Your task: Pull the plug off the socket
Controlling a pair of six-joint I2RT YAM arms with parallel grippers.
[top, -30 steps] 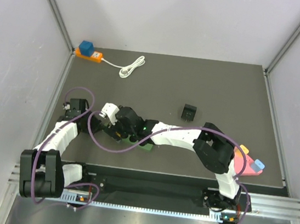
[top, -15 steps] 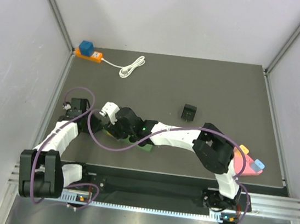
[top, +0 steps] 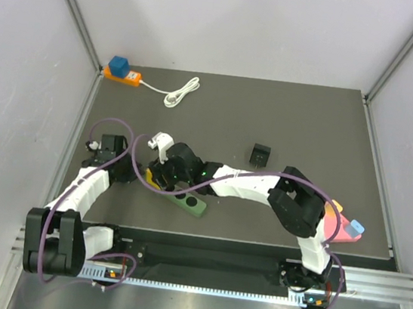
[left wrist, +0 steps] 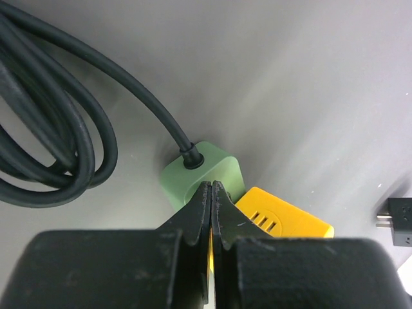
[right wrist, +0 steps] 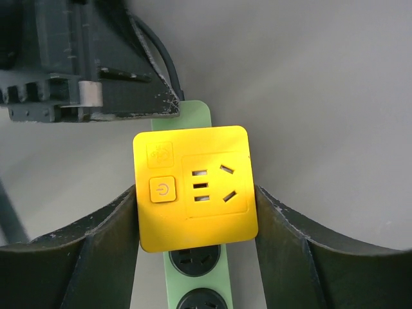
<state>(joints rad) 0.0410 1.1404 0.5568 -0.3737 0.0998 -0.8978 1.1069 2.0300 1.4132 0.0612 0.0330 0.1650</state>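
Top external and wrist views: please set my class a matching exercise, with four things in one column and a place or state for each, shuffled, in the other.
Things:
1. yellow plug
2. blue plug
3. small black plug
4. left gripper

Places or states:
A. shut, tips at the cable end of the green strip
B. lying alone on the table
C. between the fingers of the right gripper
D. on the orange strip, far left corner

Pairs: 1-C, 2-D, 3-B, 4-A

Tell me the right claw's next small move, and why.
Probably a short pull straight away from the green power strip. The right claw flanks and seems to touch both sides of the yellow plug, which sits in the strip, while the shut left claw rests at the strip's cable end.
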